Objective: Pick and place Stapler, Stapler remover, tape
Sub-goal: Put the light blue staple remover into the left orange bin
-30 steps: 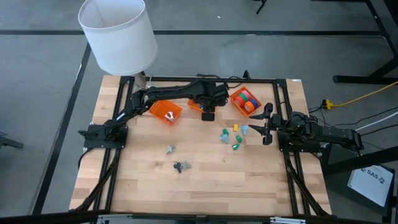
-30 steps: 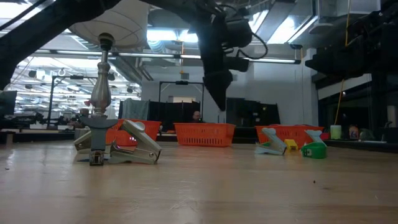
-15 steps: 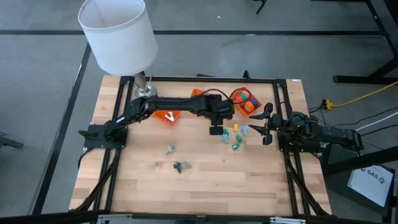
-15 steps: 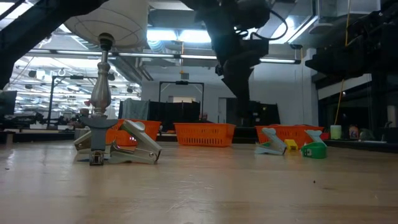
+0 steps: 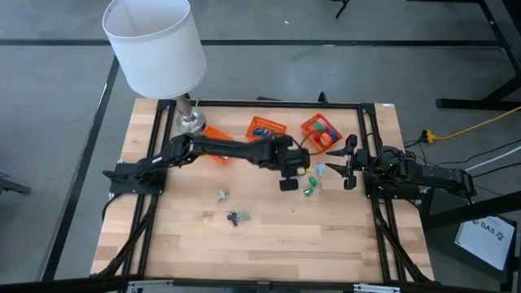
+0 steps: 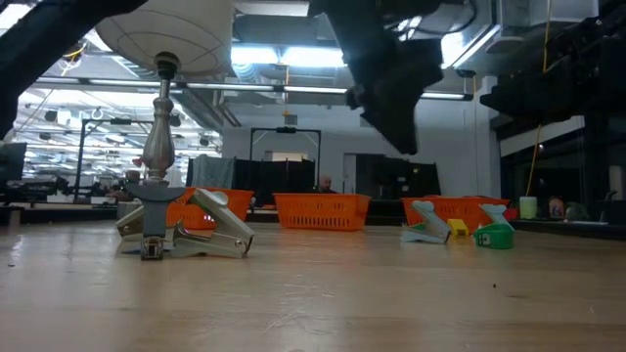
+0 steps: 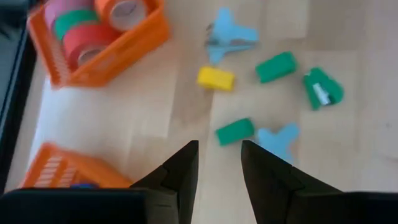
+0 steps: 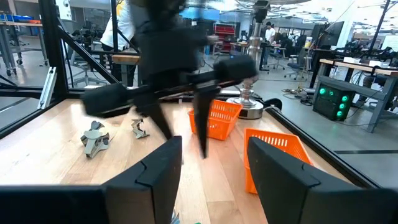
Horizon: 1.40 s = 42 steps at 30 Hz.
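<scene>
- Left gripper point(image 5: 291, 184) hangs over the middle of the table point(image 5: 260, 244), above a bunch of small colourful pieces. Its fingers point(image 7: 180, 171) are a little apart and hold nothing.
- Tape rolls point(image 7: 84, 28) sit in an orange basket point(image 7: 118, 53) close by, near the back edge.
- Small green block point(image 7: 235, 131) lies just past the fingertips, with a blue clip-like piece point(image 7: 278, 140) touching it or very nearly.
- Good idea: come straight down, one finger on each side of one piece only, so the blue piece beside it does not get bumped.
- Squeeze gently, then lift slowly.
- Right gripper point(image 5: 351, 163) waits at the right side of the table, fingers spread and empty.
</scene>
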Each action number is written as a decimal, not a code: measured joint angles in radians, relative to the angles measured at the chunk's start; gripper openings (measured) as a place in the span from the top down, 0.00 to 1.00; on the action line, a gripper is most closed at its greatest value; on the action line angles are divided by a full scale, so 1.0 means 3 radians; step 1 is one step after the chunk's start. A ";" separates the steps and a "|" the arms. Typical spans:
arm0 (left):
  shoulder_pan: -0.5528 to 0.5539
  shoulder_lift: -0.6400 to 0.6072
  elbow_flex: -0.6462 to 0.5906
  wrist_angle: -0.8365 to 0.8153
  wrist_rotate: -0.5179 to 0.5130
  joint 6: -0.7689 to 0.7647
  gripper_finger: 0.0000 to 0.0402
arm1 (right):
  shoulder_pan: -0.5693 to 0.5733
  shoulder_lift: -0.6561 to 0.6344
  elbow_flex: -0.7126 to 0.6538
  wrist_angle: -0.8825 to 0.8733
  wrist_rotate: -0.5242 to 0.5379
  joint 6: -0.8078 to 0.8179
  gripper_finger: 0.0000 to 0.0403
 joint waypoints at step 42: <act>-0.0166 -0.0860 -0.3052 0.3396 0.0033 -0.0240 0.54 | 0.0001 -0.0001 0.0001 0.0000 0.0000 0.0000 0.53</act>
